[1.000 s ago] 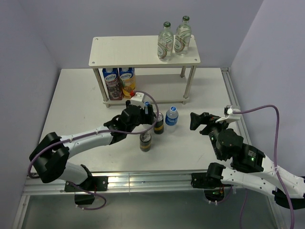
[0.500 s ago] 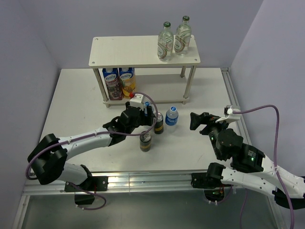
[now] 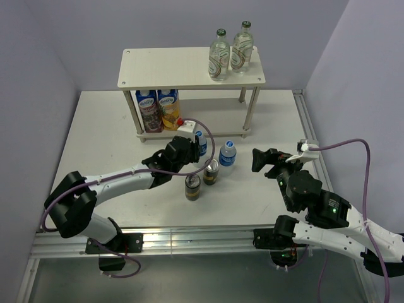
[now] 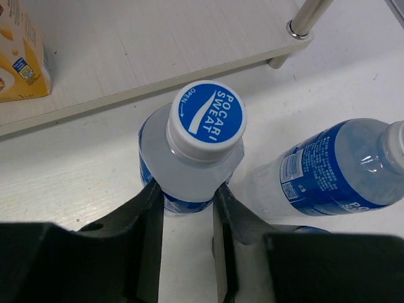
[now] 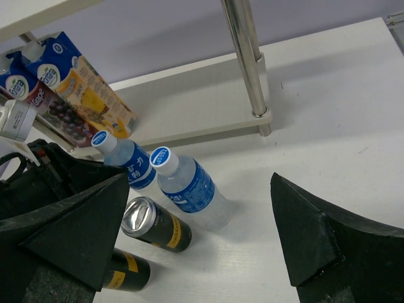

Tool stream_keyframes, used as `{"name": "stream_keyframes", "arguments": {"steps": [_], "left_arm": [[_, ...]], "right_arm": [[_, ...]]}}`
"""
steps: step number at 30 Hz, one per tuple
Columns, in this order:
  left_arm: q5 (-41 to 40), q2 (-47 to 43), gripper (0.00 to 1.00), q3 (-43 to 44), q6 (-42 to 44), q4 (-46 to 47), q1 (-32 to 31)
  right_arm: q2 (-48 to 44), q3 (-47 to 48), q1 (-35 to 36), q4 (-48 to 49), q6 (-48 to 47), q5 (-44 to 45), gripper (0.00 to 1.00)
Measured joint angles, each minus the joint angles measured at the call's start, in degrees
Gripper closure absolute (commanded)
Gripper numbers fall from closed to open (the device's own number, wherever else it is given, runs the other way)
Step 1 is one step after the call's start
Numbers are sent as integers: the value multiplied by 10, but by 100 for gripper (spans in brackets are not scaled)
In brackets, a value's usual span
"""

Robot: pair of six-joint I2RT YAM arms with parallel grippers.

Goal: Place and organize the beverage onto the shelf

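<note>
Blue-capped water bottle point(image 4: 207, 120): upright, ahead of left gripper's fingertips, not gripped, just before shelf point(image 3: 164, 71) lower board. Second water bottle point(image 3: 228, 153) and two cans point(image 3: 211, 172) stood nearby. Glass bottles point(image 3: 219, 55) occupied top board. Right gripper point(image 5: 199, 208) gaped wide, unladen.

Glass bottles point(image 3: 219, 58) on shelf point(image 3: 164, 68) top right; cartons point(image 3: 158, 108) lower tier left; water bottles point(image 3: 227, 153), cans point(image 3: 211, 172) before it.

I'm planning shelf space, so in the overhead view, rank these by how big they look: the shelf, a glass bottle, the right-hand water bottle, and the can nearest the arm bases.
1. The shelf, by far.
2. The glass bottle, though it stands higher, nearer the camera.
3. The right-hand water bottle and the can look about alike, so I won't rank them.
</note>
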Motion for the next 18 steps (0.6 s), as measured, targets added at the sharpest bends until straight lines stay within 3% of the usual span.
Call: {"name": "stream_keyframes", "arguments": {"steps": [2, 5, 6, 9, 12, 18], "left_arm": [[0, 0, 79, 0, 0, 0, 0], [0, 0, 47, 0, 1, 0, 0], [-3, 0, 31, 0, 2, -1, 0], [-2, 0, 12, 0, 2, 1, 0], [2, 0, 7, 0, 0, 2, 0], [5, 0, 5, -1, 1, 2, 0]], "right_arm": [[0, 0, 0, 0, 0, 0, 0], [0, 0, 0, 0, 0, 0, 0], [0, 0, 0, 0, 0, 0, 0], [0, -3, 0, 0, 0, 0, 0], [0, -7, 0, 0, 0, 0, 0], [1, -8, 0, 0, 0, 0, 0]]}}
